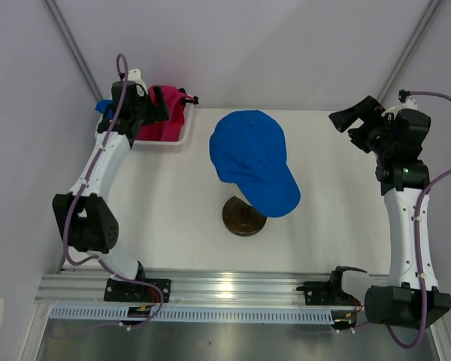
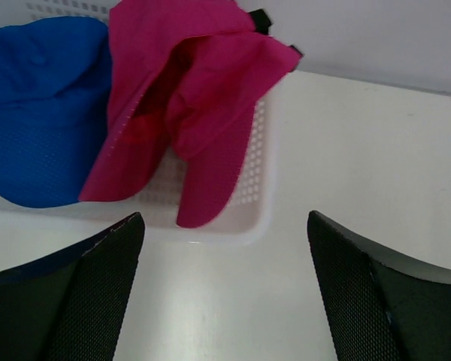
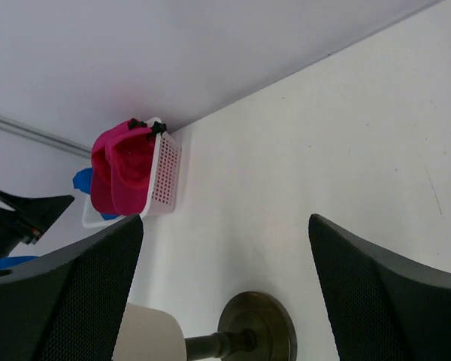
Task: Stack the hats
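A royal blue hat [image 1: 249,159] sits on the cream mannequin head at the table's middle, brim pointing to the near right. A magenta hat [image 1: 165,114] and another blue hat [image 1: 104,107] lie in the white basket at the far left. In the left wrist view the magenta hat [image 2: 188,105] drapes over the basket's rim beside the blue hat [image 2: 37,105]. My left gripper [image 1: 152,111] hovers at the basket, open and empty [image 2: 225,286]. My right gripper [image 1: 353,124] is raised at the far right, open and empty [image 3: 225,293].
The white mesh basket [image 1: 173,141] stands at the far left corner, also in the left wrist view [image 2: 257,203] and the right wrist view [image 3: 165,173]. The mannequin head [image 3: 146,335] stands on a dark round base [image 1: 244,216]. Grey walls close the far side.
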Available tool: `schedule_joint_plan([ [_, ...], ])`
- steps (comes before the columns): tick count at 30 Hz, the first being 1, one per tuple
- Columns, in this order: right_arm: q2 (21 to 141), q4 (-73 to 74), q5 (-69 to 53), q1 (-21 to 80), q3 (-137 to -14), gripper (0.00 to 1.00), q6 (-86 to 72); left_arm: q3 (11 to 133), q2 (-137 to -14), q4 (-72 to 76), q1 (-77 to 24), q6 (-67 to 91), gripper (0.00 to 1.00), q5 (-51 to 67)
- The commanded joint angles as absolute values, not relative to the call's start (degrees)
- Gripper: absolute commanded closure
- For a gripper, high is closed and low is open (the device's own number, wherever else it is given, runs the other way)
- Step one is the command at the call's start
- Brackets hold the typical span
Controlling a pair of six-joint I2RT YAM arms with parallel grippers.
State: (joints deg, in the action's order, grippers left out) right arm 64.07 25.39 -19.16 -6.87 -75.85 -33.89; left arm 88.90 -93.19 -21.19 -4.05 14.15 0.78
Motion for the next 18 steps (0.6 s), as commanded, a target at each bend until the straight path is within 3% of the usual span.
schedule_joint_plan([
  [1,66.9,20.0,-24.3,-7.5,-78.7,0.06,-31.5,91.9,-97.3,-14.8,-1.3,4.2,0.09,-1.4],
  [7,71.0,18.2,-23.7,-7.6,-78.9,0.02,-31.4,101.1,-105.3,-18.8,3.1,-8.2,0.11,3.8],
  [14,73.3,15.1,-23.0,-7.6,-80.9,0.02,-33.0,110.1,-116.4,-23.9,5.7,-12.9,0.25,4.1],
  [18,75.0,15.2,-24.0,-7.6,-84.4,0.02,-35.6,110.5,-118.5,-25.0,5.8,-14.0,0.27,7.5],
])
